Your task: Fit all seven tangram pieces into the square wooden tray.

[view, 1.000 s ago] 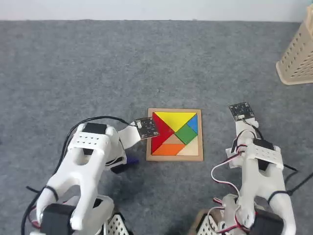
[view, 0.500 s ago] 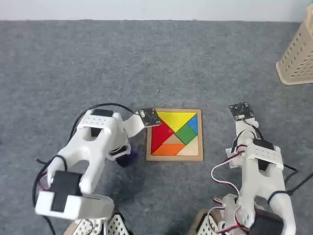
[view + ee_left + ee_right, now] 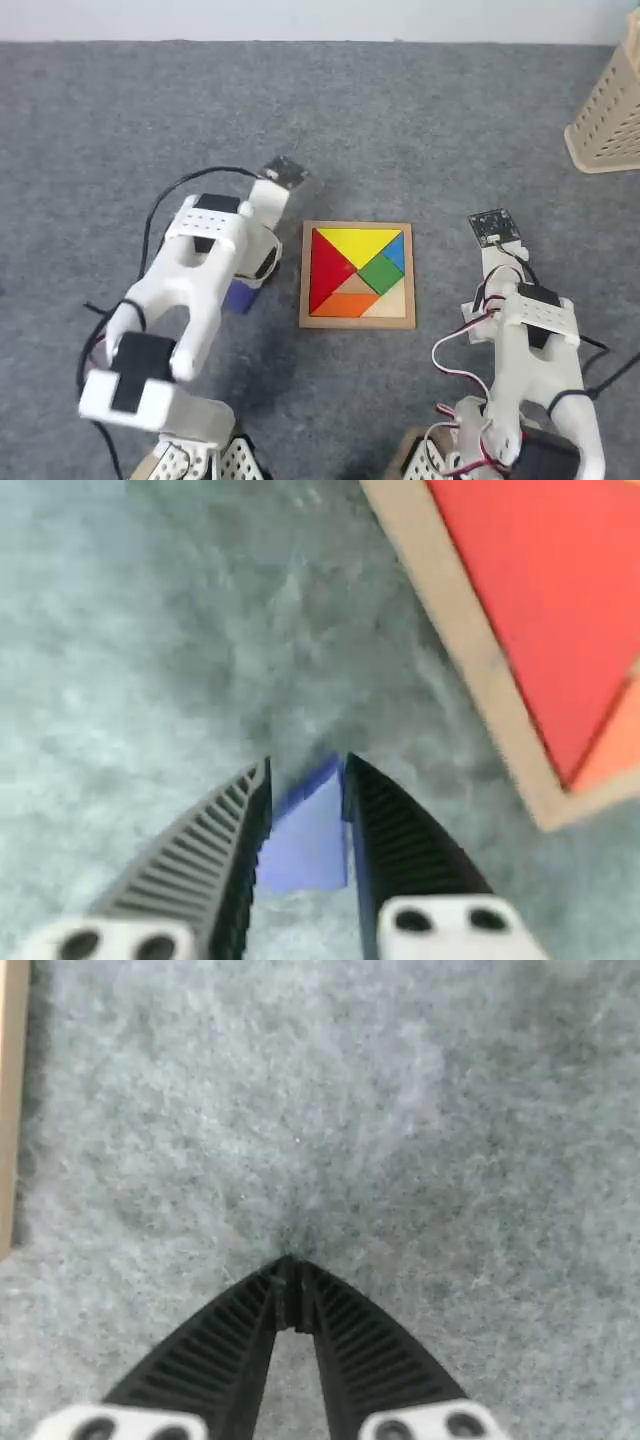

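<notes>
The square wooden tray (image 3: 360,322) holds six coloured pieces and shows a pale bare gap in its five o'clock corner, so I judge this the last piece: my left gripper (image 3: 306,763) is part open around a blue-violet tangram piece (image 3: 305,840) low over the grey carpet (image 3: 150,120), at the tray's nine o'clock. Next I must grip it, carry it over the rim and turn it to match the gap. The beige perforated basket (image 3: 610,100) at two o'clock is well apart, and my right gripper (image 3: 290,1285), closed on nothing, rests at three o'clock, blocking nothing.
</notes>
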`<state>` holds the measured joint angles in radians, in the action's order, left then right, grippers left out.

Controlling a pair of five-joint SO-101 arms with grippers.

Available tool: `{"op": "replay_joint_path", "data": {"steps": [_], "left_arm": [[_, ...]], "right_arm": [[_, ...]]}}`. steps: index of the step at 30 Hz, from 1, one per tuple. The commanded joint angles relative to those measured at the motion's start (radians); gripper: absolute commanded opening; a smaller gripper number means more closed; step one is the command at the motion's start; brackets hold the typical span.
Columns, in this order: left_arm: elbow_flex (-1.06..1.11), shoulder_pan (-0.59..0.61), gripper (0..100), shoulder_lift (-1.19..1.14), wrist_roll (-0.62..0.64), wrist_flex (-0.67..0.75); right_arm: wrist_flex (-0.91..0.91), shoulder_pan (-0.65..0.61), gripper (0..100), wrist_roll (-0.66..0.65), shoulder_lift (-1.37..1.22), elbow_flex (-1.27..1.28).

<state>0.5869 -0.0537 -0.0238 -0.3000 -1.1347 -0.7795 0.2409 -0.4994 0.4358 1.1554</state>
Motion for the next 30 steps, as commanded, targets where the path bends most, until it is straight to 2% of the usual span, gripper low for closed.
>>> {"op": "replay_joint_path", "data": {"steps": [1,6,11,16,20,30], "left_arm": [[-0.041,-0.006,12,0.187,0.018,-0.086],[0.012,0.034,18,0.307,-0.187,-0.16],[0.22,0.04,18,0.313,-0.391,-0.068],[0.32,0.044,18,0.313,-0.436,0.08],[0.318,0.048,21,0.313,-0.476,0.087],[0.318,0.078,21,0.313,-0.539,0.087]], "right_arm": [[0.012,0.024,0.6,-0.017,0.038,0.002],[0.012,0.024,0.6,-0.017,0.038,0.002],[0.012,0.024,0.6,-0.017,0.038,0.002],[0.012,0.024,0.6,-0.017,0.038,0.002],[0.012,0.024,0.6,-0.017,0.038,0.002],[0.013,0.024,0.6,-0.017,0.047,0.014]]}}
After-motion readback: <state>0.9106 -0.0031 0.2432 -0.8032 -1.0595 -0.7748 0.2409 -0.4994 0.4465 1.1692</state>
